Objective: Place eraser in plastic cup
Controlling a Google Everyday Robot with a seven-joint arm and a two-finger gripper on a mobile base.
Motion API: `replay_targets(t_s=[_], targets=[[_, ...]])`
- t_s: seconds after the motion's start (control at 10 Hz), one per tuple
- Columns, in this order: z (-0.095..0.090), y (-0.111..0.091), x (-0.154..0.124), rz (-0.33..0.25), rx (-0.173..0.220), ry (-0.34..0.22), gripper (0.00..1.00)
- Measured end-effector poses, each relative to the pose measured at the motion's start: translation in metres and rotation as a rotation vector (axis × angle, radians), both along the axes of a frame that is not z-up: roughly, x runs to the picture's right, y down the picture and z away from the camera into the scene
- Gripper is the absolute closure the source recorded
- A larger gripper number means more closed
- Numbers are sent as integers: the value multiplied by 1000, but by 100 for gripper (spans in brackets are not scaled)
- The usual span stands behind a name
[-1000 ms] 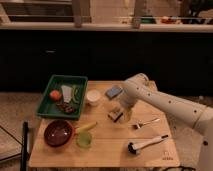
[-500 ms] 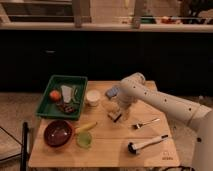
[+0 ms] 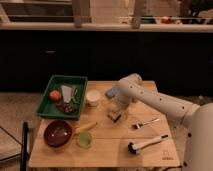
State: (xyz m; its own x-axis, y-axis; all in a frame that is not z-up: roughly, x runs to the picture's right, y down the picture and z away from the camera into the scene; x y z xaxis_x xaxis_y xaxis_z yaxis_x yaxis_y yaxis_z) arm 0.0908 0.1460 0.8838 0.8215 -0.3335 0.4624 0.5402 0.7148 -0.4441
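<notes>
Eraser mid-table, right under the claw — claw's grip state: open. Plastic cup sits apart — beside dark red bowl.

Hidden and cut off around the arm

The gripper sits low over mid-table, covering part of the eraser. The arm hides much of the blue sponge behind it and runs off the right edge. The green tray holds small things that cannot be told apart.

No writing, label or number can be read. A small mark on the table corner is illegible. The gripper hangs above the table's middle.
</notes>
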Motion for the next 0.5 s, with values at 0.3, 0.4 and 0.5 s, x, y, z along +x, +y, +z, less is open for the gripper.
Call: replay_targets(t_s=[0.3, 0.4, 0.5], targets=[[8, 4, 5, -11, -11, -9, 44], [10, 5, 7, -12, -14, -11, 52], [13, 6, 9, -14, -18, -14, 64]])
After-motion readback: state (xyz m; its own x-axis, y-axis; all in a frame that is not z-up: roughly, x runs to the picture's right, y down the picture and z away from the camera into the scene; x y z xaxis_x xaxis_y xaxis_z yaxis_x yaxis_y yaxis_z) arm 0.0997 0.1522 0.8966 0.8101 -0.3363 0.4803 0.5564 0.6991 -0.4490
